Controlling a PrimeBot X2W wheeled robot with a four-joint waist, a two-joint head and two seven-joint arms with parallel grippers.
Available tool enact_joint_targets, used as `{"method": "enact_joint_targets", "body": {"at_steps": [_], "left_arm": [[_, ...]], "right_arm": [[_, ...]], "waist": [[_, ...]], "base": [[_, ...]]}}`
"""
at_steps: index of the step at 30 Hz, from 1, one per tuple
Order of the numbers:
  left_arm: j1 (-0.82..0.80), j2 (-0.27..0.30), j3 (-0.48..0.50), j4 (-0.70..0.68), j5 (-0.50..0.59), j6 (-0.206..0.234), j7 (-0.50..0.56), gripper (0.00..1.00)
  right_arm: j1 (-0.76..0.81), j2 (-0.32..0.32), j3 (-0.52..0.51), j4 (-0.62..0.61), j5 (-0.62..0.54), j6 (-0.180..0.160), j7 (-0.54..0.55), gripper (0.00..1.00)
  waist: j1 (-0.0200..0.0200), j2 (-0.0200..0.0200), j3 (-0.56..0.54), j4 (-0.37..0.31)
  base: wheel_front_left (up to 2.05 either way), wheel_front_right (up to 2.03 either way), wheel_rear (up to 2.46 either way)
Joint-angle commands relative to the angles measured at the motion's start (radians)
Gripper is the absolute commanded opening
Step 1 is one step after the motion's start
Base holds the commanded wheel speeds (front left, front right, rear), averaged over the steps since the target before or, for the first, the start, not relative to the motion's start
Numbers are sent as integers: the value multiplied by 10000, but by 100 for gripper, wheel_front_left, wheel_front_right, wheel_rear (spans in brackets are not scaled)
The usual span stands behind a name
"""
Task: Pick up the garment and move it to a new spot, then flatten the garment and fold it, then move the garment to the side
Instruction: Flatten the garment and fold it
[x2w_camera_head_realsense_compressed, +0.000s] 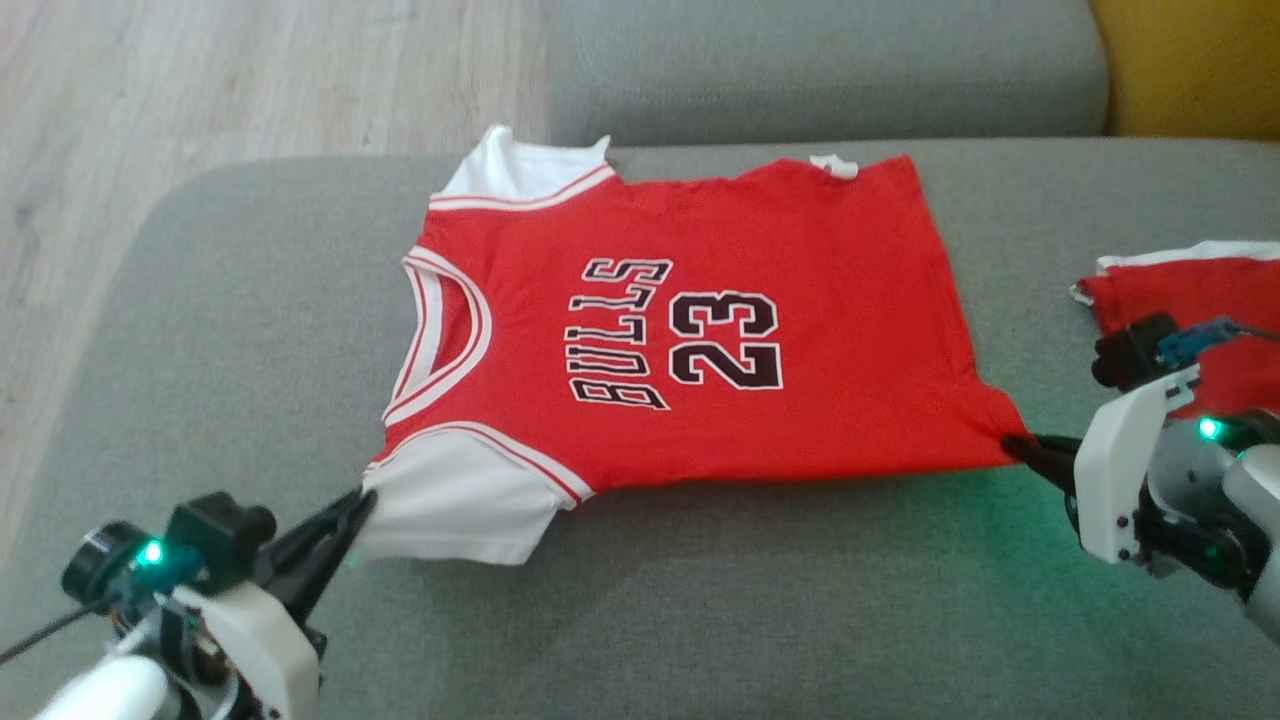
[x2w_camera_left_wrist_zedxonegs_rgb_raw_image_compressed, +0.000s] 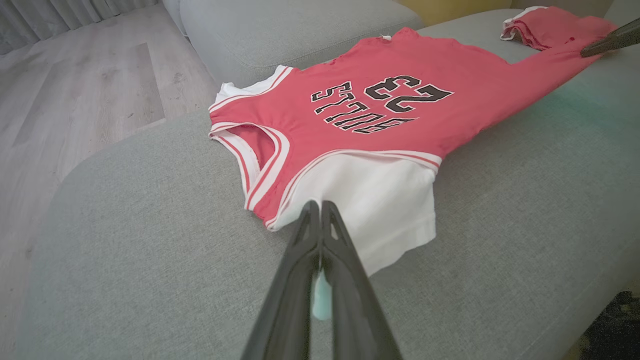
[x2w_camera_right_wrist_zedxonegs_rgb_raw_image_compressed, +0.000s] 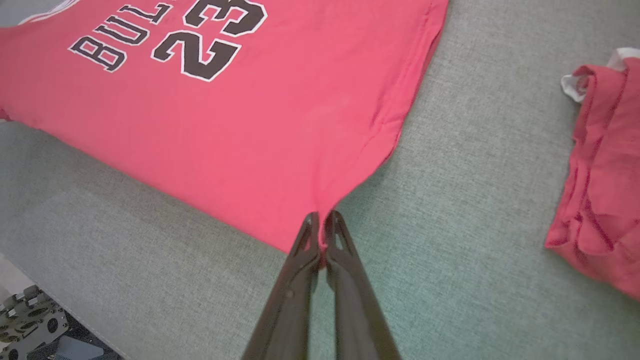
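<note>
The garment (x2w_camera_head_realsense_compressed: 700, 330) is a red jersey with white sleeves and black "BULLS 23" lettering, spread flat on the grey sofa seat (x2w_camera_head_realsense_compressed: 700, 620), neck toward the left. My left gripper (x2w_camera_head_realsense_compressed: 362, 497) is shut on the edge of its near white sleeve (x2w_camera_left_wrist_zedxonegs_rgb_raw_image_compressed: 380, 205); the left wrist view has my left gripper (x2w_camera_left_wrist_zedxonegs_rgb_raw_image_compressed: 320, 206) pinching that cloth. My right gripper (x2w_camera_head_realsense_compressed: 1012, 442) is shut on the garment's near hem corner, which is pulled to a point. In the right wrist view my right gripper (x2w_camera_right_wrist_zedxonegs_rgb_raw_image_compressed: 321, 217) holds that red corner of the garment (x2w_camera_right_wrist_zedxonegs_rgb_raw_image_compressed: 225, 125).
A second red garment (x2w_camera_head_realsense_compressed: 1190, 300) lies bunched at the right end of the seat, also seen as a crumpled red heap (x2w_camera_right_wrist_zedxonegs_rgb_raw_image_compressed: 605, 190). A grey back cushion (x2w_camera_head_realsense_compressed: 820, 70) rises behind. Wooden floor (x2w_camera_head_realsense_compressed: 150, 100) lies beyond the seat's left edge. Bare cushion stretches in front.
</note>
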Motion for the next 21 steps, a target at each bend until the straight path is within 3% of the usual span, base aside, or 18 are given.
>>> {"method": "enact_joint_targets", "body": {"at_steps": [1,10,14,21], "left_arm": [[-845,526,628,-287,9,71,8,0],[-2249,370,744,418,119,-241,319,0],[-2956,234,633,991,188,-380,741,0],[-4098,-107,367,2001,169,-691,1068,0]], "right_arm": [[-364,-271,-226,-188,-44,-7,-107,0],[-1106,194,-662,91,-217,-7,-79,0],[-1436,698,-1095,435,266,-7,63,0],[-2089,1109,-1064,819,-76,-7,139,0]], "waist": [[0,-1,233,14],[0,-1,989,35],[0,-1,1365,-20],[0,-1,1777,-127]], "base": [[0,0,0],[0,0,0],[0,0,0],[0,0,0]]}}
